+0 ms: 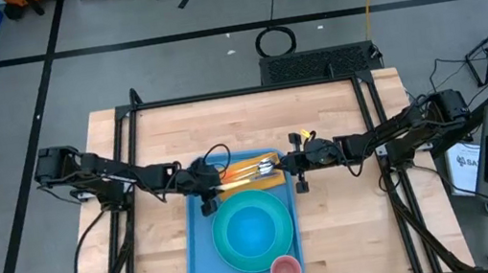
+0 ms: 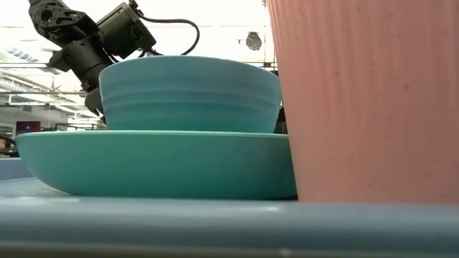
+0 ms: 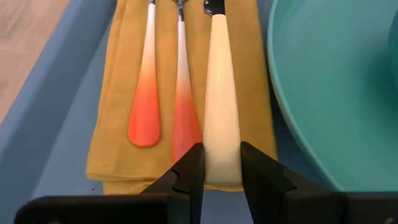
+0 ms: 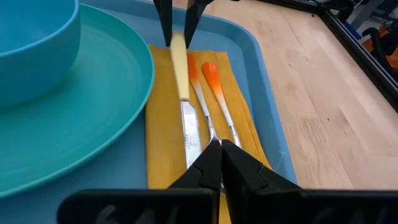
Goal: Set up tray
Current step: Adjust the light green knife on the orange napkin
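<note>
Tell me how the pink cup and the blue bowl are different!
The pink cup is small and stands straight on the tray, while the bowl is much wider and sits on the turquoise plate. The cup has fine upright ridges on its side; the bowl has level bands around it. Both are round, upright and on the tray.

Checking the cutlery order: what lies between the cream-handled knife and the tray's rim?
Two orange-handled utensils on the napkin, between knife and tray rim; left wrist view.
</note>
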Robot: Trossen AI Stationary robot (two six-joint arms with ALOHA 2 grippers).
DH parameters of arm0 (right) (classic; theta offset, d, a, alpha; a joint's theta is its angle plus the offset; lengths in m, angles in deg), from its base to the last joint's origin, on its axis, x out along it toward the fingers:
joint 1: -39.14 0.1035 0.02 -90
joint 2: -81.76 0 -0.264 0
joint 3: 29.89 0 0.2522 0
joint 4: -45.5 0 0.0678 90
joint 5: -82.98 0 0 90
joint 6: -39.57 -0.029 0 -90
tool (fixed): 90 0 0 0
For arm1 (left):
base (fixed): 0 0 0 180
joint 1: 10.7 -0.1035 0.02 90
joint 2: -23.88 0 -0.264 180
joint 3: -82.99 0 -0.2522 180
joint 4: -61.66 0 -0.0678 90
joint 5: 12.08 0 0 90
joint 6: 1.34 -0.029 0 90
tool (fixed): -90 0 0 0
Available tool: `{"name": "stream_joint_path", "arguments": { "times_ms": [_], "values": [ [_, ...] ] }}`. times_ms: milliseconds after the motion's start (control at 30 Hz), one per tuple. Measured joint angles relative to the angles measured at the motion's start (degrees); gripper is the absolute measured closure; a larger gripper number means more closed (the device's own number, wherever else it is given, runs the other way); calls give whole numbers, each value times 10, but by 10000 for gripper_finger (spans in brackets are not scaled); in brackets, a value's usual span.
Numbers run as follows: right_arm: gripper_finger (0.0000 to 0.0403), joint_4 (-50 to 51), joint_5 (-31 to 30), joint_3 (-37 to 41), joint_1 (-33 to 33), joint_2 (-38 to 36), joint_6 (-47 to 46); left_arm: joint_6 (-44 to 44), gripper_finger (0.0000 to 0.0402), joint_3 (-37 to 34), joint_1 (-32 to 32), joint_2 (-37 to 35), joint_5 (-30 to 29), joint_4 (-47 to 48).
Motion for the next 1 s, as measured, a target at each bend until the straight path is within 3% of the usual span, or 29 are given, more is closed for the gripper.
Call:
{"name": "stream_joint_path", "arguments": {
  "times_ms": [1000],
  "values": [
    [399,0,0,0,0,0,0,31,307,0,1,0,33,-9]
  ]
}}
